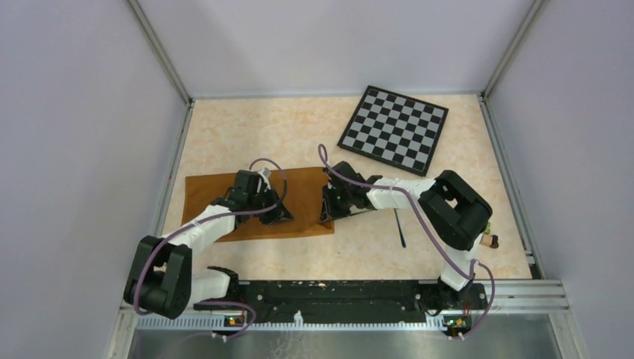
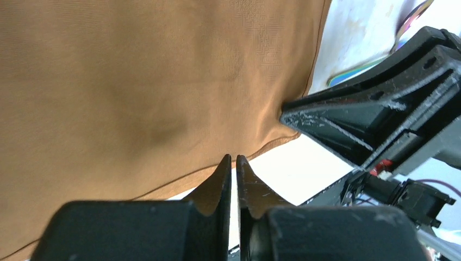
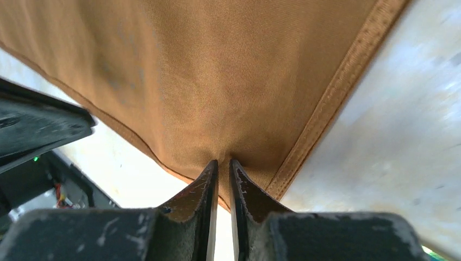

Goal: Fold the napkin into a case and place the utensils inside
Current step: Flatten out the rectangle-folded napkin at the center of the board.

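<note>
The rust-brown napkin (image 1: 224, 198) lies flat as a wide rectangle on the table's left half. My left gripper (image 1: 281, 217) is at its near edge, jaws shut, tips empty above the cloth (image 2: 206, 174). My right gripper (image 1: 327, 215) is at the napkin's near right corner, shut on the puckered cloth (image 3: 223, 157). A slim dark utensil (image 1: 399, 226) lies on the table to the right of the napkin. A reddish bit (image 1: 491, 241) peeks out beside the right arm's elbow. A shiny iridescent strip (image 2: 350, 75) shows behind the right gripper.
A black-and-grey checkered board (image 1: 394, 129) lies tilted at the back right. Grey walls close in the table on the left, back and right. A metal rail (image 1: 336, 295) runs along the near edge by the arm bases.
</note>
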Motion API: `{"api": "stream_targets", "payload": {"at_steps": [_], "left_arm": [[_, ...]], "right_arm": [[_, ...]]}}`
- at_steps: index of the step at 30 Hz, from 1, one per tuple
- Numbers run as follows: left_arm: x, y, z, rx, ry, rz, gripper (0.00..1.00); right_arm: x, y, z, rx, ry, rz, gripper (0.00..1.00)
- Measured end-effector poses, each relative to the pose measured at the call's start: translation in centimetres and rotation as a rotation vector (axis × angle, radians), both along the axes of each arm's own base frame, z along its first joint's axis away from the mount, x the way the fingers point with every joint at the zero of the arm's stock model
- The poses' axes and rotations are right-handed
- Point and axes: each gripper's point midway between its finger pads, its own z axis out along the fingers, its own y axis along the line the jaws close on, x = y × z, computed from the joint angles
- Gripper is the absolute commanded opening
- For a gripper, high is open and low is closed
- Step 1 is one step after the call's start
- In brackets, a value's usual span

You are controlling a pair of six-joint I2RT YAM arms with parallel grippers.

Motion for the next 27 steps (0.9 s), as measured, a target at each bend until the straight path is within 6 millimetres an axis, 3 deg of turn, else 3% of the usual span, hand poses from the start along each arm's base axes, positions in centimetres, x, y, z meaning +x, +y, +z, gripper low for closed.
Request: {"api": "stream_targets", "payload": {"at_steps": [4,7,10,14,17,21,24,27], "left_arm": [[1.4,1.7,1.5,-0.004,-0.055,0.047,0.17],[2.6,3.1,2.3,-0.005,-0.081,0.079,0.23],[3.9,4.2,2.9,-0.006,-0.100,0.095,0.27],[5.5,3.5,3.3,-0.035,-0.091,0.049,0.31],[5.7,3.2,3.1,-0.052,-0.079,0.032,0.36],[5.6,3.1,3.5,-0.055,-0.093,0.023,0.48],[5.4,3.3,4.2,-0.039,-0.124,0.012,0.59],[5.0,3.7,5.1,-0.015,-0.161,0.003,0.70]], "right_arm": [[3.2,-0.5,0.0,-0.048,-0.087,-0.019,0.14],[6.1,-0.7,0.3,-0.084,-0.160,-0.029,0.24],[7.0,-1.3,0.6,-0.114,-0.190,-0.013,0.46],[6.9,-2.1,1.5,-0.151,-0.175,0.010,0.69],[7.5,-2.5,3.3,-0.203,-0.154,0.003,0.71],[10.6,-1.2,6.8,-0.224,-0.196,-0.032,0.71],[11.4,-1.3,7.1,-0.268,-0.202,-0.035,0.72],[11.7,-1.8,5.9,-0.336,-0.182,-0.029,0.75]]}}
